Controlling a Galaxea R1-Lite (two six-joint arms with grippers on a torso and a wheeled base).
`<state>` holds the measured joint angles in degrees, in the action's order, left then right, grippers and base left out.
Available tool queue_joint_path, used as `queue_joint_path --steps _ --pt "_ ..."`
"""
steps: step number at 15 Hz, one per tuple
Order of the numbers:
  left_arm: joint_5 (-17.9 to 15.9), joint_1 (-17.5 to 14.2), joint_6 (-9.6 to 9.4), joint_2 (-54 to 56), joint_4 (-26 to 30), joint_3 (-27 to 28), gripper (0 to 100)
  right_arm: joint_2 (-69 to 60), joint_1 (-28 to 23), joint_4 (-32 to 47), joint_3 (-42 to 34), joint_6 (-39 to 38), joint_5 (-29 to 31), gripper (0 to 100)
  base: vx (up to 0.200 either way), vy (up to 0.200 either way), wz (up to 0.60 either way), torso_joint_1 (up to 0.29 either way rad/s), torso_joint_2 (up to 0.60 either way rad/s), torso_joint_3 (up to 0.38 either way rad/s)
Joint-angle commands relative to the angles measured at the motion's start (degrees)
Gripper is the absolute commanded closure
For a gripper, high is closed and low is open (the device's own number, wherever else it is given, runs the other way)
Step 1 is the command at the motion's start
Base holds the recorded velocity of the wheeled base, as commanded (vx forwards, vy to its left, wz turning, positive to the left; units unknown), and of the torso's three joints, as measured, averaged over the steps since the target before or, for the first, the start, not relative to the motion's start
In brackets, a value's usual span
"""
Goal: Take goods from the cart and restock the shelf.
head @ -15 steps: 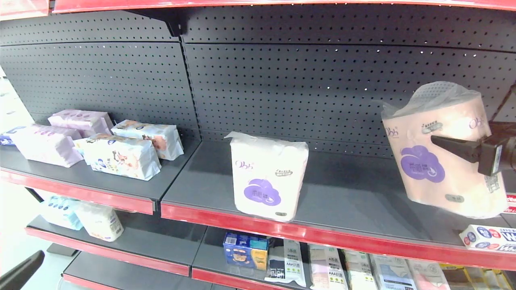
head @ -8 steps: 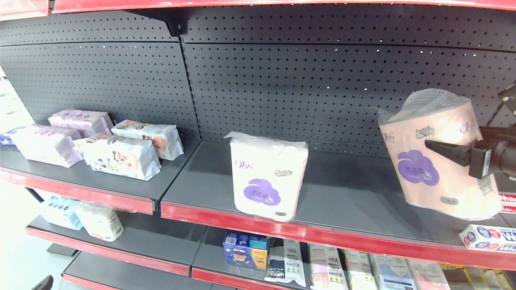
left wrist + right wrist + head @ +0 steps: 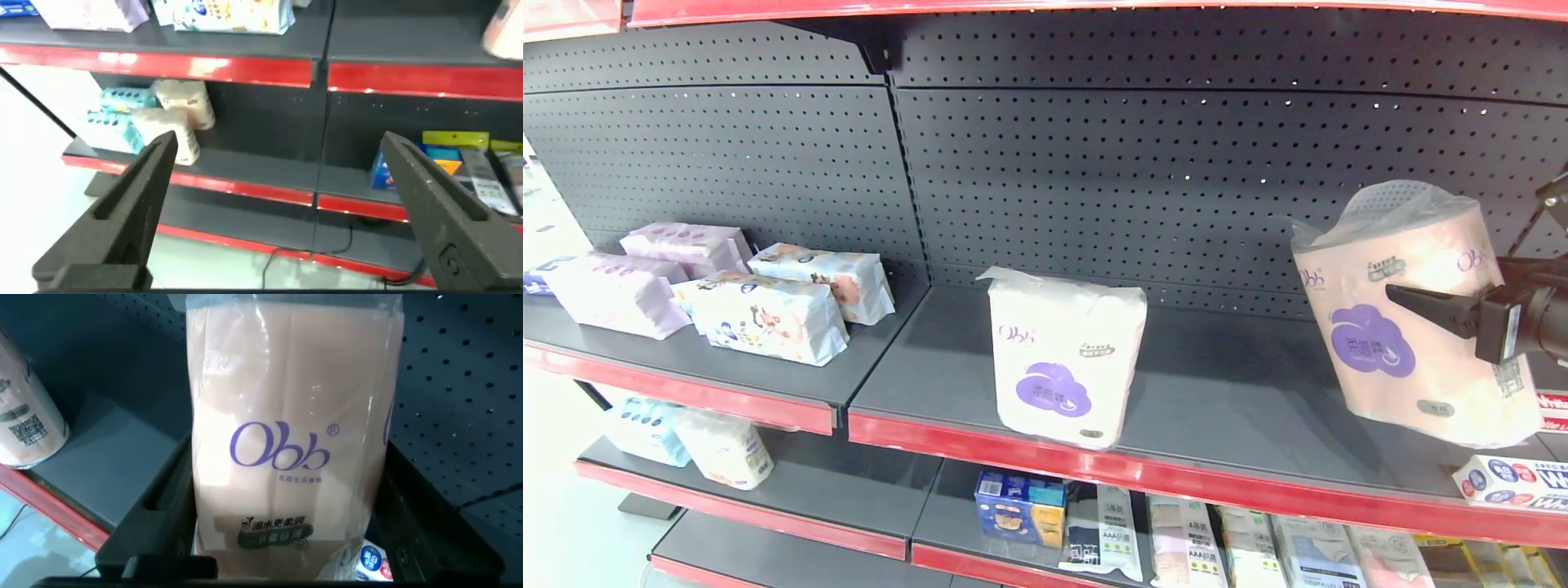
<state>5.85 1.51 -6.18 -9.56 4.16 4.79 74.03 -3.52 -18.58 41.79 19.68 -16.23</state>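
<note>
Shelf board (image 3: pixel 1241 392), dark with a red front lip, spans the head view beneath a perforated back panel (image 3: pixel 1135 163).

We find the peach tissue pack (image 3: pixel 1380 359) at 3 o'clock in that view. It is over the board and tilted, its top leaning toward 11 o'clock. We cannot tell whether its lower edge touches the board. The right gripper (image 3: pixel 286 539) clamps this pack, one finger (image 3: pixel 1429 304) pressed across its printed face and the jaws set at pack width.

A white tissue pack (image 3: pixel 1066 359) stands upright near the front lip, at 9 o'clock from the peach pack and well apart from it.

At 9 o'clock from the white pack, on the adjoining board, a printed pack (image 3: pixel 768 318) lies flat. Lilac packs (image 3: pixel 617 294) lie just beside it at its 9 o'clock.

A small blue-and-white box (image 3: pixel 1511 482) sits at 5 o'clock from the peach pack, at the lip.

The left gripper (image 3: pixel 274 163) hangs before the lower shelves (image 3: pixel 245 171), fingers spread wide and holding nothing.
</note>
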Motion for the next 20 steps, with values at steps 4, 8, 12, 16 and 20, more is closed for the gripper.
queue_joint_path --steps 4,8,12,16,20 --pt "-16.3 -1.4 4.69 9.5 0.9 -1.4 0 -1.2 0.0 -0.1 -1.2 0.0 0.1 100 0.0 0.0 0.0 0.0 0.0 0.0" --pt "-1.3 -1.8 5.3 9.4 -5.9 -4.4 0 -1.6 -1.0 -0.3 -2.0 0.0 0.1 100 0.0 0.0 0.0 0.0 0.0 0.0" --pt "-5.1 -1.7 6.88 9.5 -4.0 -4.8 0 -2.7 -1.2 -0.3 -3.0 0.0 0.1 100 0.0 0.0 0.0 0.0 0.0 0.0" --pt "-5.6 -1.7 6.0 9.5 -4.2 -4.8 0 -4.9 -1.4 -0.3 -3.8 0.0 0.2 100 0.0 0.0 0.0 0.0 0.0 0.0" --pt "-5.6 -1.7 6.09 9.5 -4.2 -4.8 0 -7.6 -1.4 -0.3 -5.1 -0.7 -0.2 100 0.0 0.0 0.0 0.0 0.0 0.0"
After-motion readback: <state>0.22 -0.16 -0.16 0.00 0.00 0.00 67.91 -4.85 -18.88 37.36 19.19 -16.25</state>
